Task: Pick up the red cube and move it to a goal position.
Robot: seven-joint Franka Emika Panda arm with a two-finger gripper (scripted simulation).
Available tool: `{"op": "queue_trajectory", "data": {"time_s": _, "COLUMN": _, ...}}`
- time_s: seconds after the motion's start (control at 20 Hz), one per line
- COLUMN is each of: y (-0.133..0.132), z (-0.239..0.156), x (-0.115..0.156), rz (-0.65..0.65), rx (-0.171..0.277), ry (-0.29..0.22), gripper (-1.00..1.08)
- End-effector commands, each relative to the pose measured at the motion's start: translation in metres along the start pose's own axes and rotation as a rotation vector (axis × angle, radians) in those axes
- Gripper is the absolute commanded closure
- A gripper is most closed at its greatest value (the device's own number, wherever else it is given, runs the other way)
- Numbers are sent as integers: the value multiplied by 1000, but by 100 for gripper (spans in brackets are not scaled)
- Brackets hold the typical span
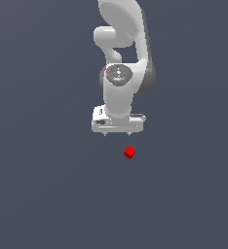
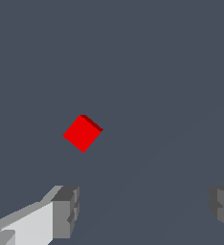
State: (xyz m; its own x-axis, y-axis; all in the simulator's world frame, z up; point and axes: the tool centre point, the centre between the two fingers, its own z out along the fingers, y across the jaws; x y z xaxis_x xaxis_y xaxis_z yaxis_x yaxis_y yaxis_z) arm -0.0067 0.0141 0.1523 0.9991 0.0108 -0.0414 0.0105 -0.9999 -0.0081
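Note:
The red cube (image 1: 129,152) is tiny and lies on the flat grey floor, turned diagonally. It shows in the wrist view (image 2: 83,133) as a red diamond with one darker side. My white gripper (image 1: 117,133) hangs pointing down, above and behind the cube, a little toward the exterior view's left of it. In the wrist view the two grey fingertips (image 2: 66,211) stand far apart with nothing between them, so the gripper (image 2: 145,208) is open and empty. The cube is not between the fingers.
The white arm (image 1: 121,58) rises behind the gripper at the top middle of the exterior view. The grey floor (image 1: 47,194) stretches all around with no other objects in sight.

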Motion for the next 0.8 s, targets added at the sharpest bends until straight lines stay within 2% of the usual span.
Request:
{"op": "queue_trajectory", "data": {"time_s": 0.0, "y": 0, "z": 0, "x": 0, "rz": 0, "rx": 0, "ry": 0, "gripper": -92}}
{"op": "queue_trajectory", "data": {"time_s": 0.4, "y": -4, "z": 7, "x": 0, "rz": 38, "rx": 0, "ry": 2, "gripper": -92}}
{"op": "queue_trajectory", "data": {"time_s": 0.75, "y": -14, "z": 26, "x": 1, "rz": 134, "rx": 1, "ry": 8, "gripper": -92}}
